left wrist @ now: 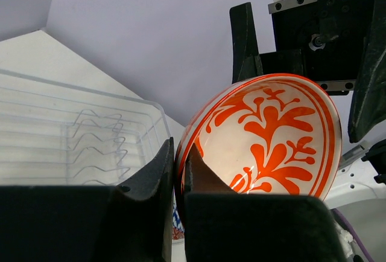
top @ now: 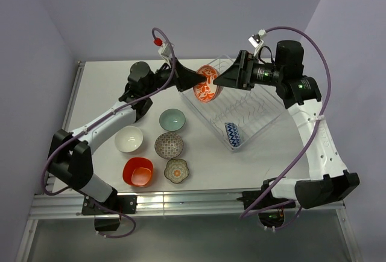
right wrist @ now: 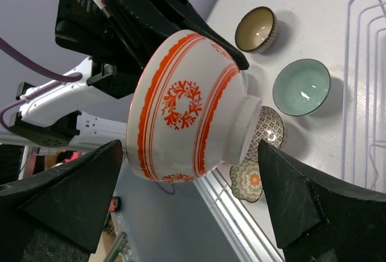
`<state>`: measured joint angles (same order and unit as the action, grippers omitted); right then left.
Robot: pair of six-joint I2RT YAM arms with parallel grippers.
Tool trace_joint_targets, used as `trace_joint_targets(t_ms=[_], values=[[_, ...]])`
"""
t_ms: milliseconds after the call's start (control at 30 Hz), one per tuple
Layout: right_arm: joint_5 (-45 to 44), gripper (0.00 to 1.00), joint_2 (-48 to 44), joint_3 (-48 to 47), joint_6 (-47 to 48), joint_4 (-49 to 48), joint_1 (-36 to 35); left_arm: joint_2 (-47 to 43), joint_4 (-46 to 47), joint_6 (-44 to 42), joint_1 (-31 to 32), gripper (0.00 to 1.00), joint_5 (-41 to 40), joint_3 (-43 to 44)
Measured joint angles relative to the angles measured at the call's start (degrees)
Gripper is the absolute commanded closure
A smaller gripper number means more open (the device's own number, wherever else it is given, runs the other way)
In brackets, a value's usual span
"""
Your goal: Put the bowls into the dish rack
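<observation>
My left gripper (top: pixel 192 79) is shut on the rim of the patterned orange bowl (top: pixel 206 84), held on its side in the air over the left end of the dish rack (top: pixel 253 108). The left wrist view shows the rim pinched between the fingers (left wrist: pixel 179 159), with the bowl's inside (left wrist: pixel 271 135) facing that camera. My right gripper (top: pixel 220 81) is open, one finger on each side of the bowl (right wrist: pixel 187 111) and apart from it. A blue zigzag bowl (top: pixel 233 134) stands in the rack.
Left of the rack, on the table, lie a teal bowl (top: pixel 172 119), a white bowl (top: pixel 129 139), a grey-brown patterned bowl (top: pixel 169 145), an orange-red bowl (top: pixel 138 172) and a flower-shaped bowl (top: pixel 177 170). A tan bowl (right wrist: pixel 256 29) shows beyond the teal one.
</observation>
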<state>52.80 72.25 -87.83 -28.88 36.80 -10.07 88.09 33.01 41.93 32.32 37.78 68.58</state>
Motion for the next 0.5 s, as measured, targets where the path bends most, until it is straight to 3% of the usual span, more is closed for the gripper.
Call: trace_joint_targets(t_ms=[233,500], values=[[2.8,0.11,1.7,0.1,-1.9,-1.2,-0.2,1.0,0.1,1.1,0.0,1.0,0.1,0.0],[4.5,0.1,1.7,2.1,-2.0,-0.9,-0.2,1.0,0.2,1.4,0.0,1.0,0.1,0.0]])
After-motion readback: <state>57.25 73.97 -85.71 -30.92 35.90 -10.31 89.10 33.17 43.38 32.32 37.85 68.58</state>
